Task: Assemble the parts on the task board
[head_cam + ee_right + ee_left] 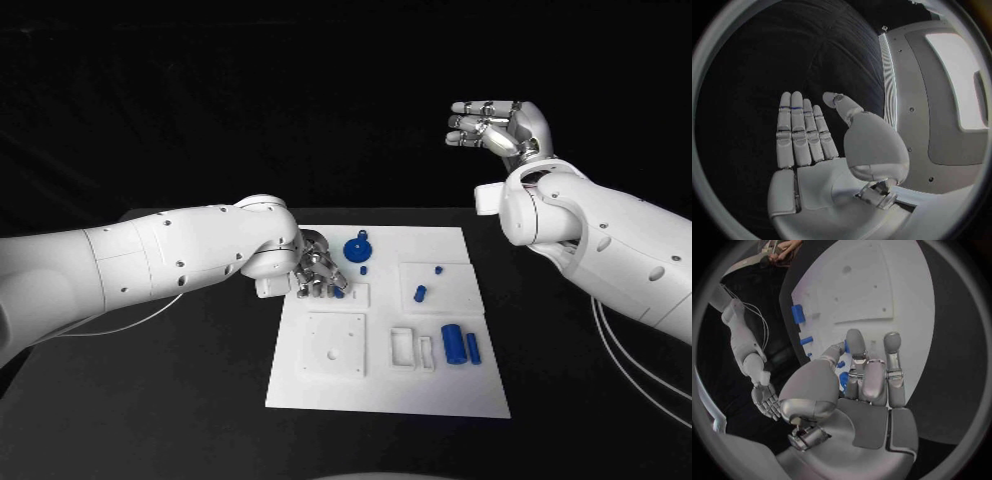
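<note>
White jointed arms (159,260), thin cables, silver hands (498,128).

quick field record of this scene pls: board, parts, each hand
task board: white plate at the middle of the black table
parts: blue pieces spread over the board; largest a blue cylinder near its right edge
left hand: down over the board's upper left, fingers at a small blue part; grip unclear
right hand: raised off the table, fingers apart, holding nothing

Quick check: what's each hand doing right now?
Left hand: down over the board, fingers at a blue part; grasp cannot be told.
Right hand: open, raised, holding nothing.
</note>
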You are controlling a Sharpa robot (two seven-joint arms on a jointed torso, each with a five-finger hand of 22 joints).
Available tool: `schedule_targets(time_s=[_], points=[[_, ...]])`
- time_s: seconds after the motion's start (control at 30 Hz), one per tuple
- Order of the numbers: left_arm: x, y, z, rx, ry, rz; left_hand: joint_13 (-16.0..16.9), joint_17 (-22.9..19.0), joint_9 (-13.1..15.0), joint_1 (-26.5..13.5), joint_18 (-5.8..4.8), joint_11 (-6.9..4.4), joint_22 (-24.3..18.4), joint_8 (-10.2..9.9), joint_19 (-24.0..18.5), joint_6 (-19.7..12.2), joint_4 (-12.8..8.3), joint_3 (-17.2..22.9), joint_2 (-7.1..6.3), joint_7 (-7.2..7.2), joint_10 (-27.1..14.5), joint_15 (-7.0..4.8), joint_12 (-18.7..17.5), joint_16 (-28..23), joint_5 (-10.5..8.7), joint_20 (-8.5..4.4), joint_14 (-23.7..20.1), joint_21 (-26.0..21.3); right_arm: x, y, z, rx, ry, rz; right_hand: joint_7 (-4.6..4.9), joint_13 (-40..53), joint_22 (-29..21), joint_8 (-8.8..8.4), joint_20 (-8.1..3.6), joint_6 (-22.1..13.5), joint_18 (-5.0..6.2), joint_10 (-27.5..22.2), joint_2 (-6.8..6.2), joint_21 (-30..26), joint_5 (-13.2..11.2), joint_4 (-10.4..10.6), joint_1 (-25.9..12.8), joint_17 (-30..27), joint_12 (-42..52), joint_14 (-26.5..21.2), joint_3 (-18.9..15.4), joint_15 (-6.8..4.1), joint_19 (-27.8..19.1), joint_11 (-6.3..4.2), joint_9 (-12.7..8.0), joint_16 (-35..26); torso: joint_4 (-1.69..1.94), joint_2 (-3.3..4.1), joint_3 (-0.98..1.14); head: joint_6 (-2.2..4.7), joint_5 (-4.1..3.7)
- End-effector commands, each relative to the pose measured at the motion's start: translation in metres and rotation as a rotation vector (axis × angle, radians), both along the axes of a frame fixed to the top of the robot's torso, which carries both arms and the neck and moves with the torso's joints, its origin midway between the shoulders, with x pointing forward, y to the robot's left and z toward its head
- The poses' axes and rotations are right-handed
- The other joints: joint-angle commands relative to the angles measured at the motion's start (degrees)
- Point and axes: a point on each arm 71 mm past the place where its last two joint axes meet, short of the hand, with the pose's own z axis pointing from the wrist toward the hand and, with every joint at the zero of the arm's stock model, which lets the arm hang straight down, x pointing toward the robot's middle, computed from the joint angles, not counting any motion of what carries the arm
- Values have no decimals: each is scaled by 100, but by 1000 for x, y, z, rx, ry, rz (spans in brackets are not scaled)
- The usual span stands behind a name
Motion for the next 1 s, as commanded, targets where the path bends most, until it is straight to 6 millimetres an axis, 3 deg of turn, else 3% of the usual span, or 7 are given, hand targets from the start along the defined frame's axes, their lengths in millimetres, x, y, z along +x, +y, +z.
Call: schedule_targets(time_s=[0.03,0.67,0.93,1.0], points=[[-2,0,-4,15,22,-8,11,5,-4,237,54,-185,96,-20,50,828,-200,198,181,-652,73,-14,32,28,-110,1,1,-33,0,2,0,-2,0,19,-1,-5,-8,-20,-10,-26,-28,-37,16,18,30,-19,-62,-8,-15,-37,-12,-16,-44,6,-7,33,3,0,-1,4,-4],[-1,-2,-7,33,10,-12,10,-26,13,321,66,-184,100,-21,57,800,-175,156,205,-646,73,-17,15,14,-182,9,-2,-48,0,3,0,-2,5,25,0,-5,-10,-20,-3,-27,-29,-54,16,10,29,-18,-67,-10,-16,-56,-13,-10,-60,12,-7,32,-4,6,-4,-9,-21],[0,1,-8,34,7,-10,7,-30,19,351,69,-183,98,-23,52,795,-112,-53,60,-652,73,-13,21,13,-226,21,-2,-66,0,2,-1,-3,7,25,2,-5,-11,-21,4,-36,-30,-69,14,2,28,-19,-69,-11,-17,-68,-16,-4,-72,17,-8,31,6,1,-4,-22,-45],[0,2,-8,32,5,-8,7,-39,18,245,64,-182,97,-22,54,799,-1,-181,-28,-660,74,-12,20,10,-440,18,-3,-70,1,2,-1,-3,8,24,4,-5,-11,-21,5,-41,-30,-75,12,0,31,-19,-69,-12,-17,-74,-18,-2,-74,19,-8,30,6,1,-5,-18,-50]])
